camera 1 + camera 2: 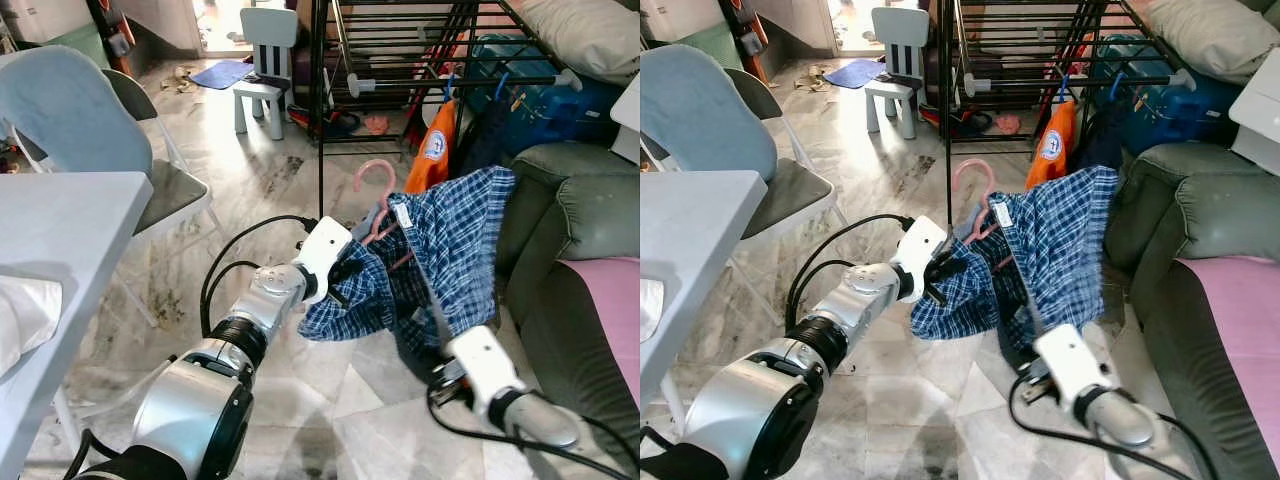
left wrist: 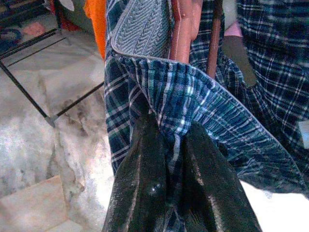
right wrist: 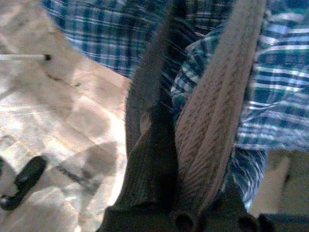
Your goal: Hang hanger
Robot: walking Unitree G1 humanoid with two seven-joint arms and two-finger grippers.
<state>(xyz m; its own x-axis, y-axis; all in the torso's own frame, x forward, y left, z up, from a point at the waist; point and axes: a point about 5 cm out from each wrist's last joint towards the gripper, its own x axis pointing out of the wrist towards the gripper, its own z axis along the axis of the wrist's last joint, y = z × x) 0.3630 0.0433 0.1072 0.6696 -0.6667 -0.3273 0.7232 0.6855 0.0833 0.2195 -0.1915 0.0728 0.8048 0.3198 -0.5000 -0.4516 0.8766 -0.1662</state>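
Both tools grip a blue plaid shirt on a pink hanger, held up in front of the drying rack.

The pink hanger sits inside the collar of the plaid shirt, just above and beside the left tool, its hook free below the black drying rack. The left tool's fingers are pinched together on a fold of the shirt's edge. The right tool, lower down beside the green sofa, is likewise closed on the shirt cloth.
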